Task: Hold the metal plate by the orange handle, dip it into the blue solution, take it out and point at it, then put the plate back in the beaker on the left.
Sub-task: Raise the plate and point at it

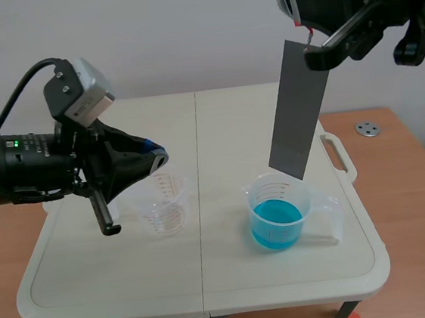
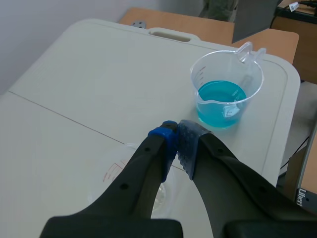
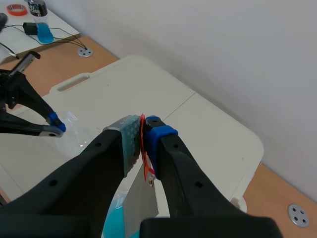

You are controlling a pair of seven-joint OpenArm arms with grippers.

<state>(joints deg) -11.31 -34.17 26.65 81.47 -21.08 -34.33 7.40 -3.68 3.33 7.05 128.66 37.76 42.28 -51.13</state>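
Two claws: right claw [image 3: 141, 144] clamped on orange handle [image 3: 144, 151], metal plate [image 1: 297, 108] hanging over blue-solution beaker [image 1: 277, 213]; left claw [image 2: 176, 141] pressed together, holding nothing, by empty beaker [image 1: 164, 206] at left.

White folding table [image 1: 120, 290] on wooden desk [image 1: 402, 154]; plain pale wall [image 1: 184, 33] behind.

Black left gripper [image 2: 177, 134], blue dotted pad [image 2: 162, 138]

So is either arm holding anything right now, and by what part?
The right end effector grips the metal plate by the orange handle at its top; the left end effector holds nothing.
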